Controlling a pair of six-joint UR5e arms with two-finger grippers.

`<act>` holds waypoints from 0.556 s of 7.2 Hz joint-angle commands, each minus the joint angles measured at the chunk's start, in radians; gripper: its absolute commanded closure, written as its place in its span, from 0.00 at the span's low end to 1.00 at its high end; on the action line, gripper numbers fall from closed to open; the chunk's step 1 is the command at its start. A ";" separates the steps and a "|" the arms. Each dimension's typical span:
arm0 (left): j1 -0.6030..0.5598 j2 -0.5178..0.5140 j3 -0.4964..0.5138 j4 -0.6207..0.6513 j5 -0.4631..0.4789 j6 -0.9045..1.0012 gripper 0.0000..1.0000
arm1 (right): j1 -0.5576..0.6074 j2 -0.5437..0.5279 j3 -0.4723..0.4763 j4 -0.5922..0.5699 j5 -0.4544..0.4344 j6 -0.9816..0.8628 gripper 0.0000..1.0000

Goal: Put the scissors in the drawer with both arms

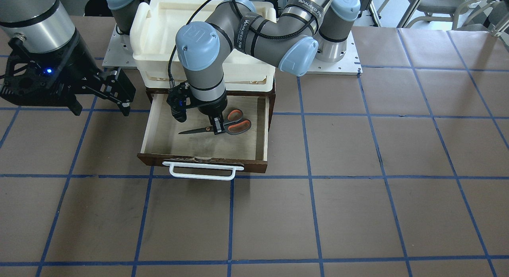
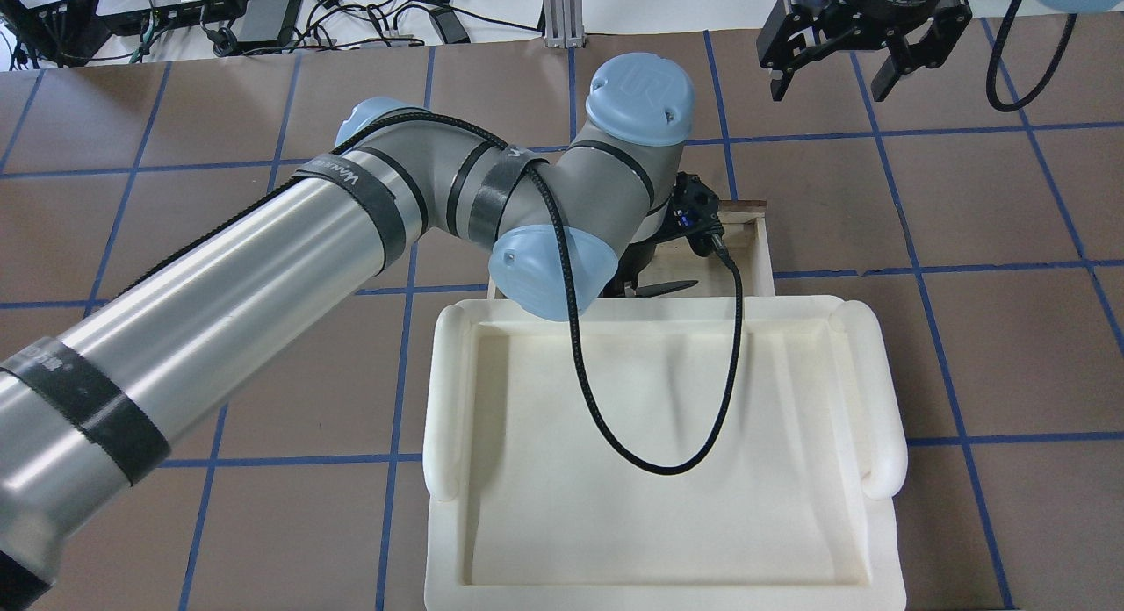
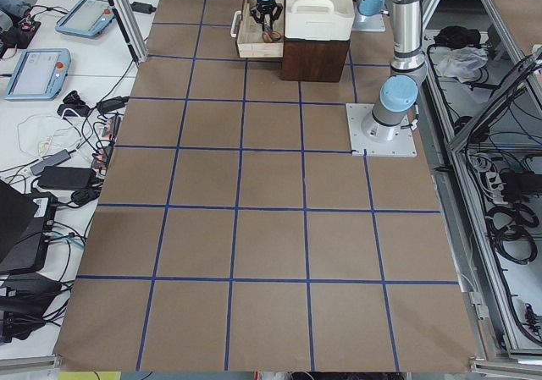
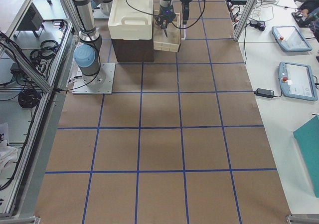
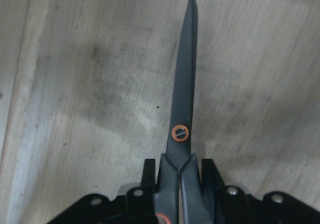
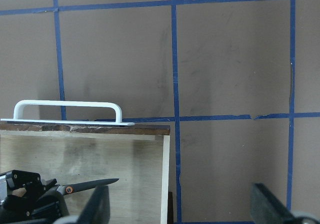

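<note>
The scissors (image 1: 228, 125) have dark blades and orange-lined grey handles. They lie flat and low inside the open drawer (image 1: 179, 143), blades pointing to the view's left. My left gripper (image 1: 218, 129) reaches down into the drawer and is opening around them just behind the pivot. The left wrist view shows its fingers (image 5: 147, 176) around the scissors (image 5: 182, 109) over the plywood floor. My right gripper (image 1: 102, 110) is open and empty. It hovers over the table beside the drawer, and its fingers (image 6: 100, 209) frame the drawer's corner (image 6: 166, 149).
The drawer's white handle (image 1: 203, 171) faces the operators' side. A white foam tray (image 2: 659, 435) sits on the dark cabinet above the drawer. Brown paper with blue tape lines (image 1: 358, 209) covers the table.
</note>
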 commanded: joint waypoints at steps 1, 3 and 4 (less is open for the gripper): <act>-0.002 0.000 -0.003 0.000 0.000 -0.010 0.31 | 0.000 0.001 0.000 0.000 -0.001 0.002 0.00; -0.002 0.001 -0.003 0.035 -0.002 -0.023 0.23 | -0.002 0.001 0.000 -0.002 -0.004 0.002 0.00; -0.002 0.014 -0.001 0.042 0.003 -0.018 0.23 | -0.002 0.001 0.000 -0.005 -0.004 0.002 0.00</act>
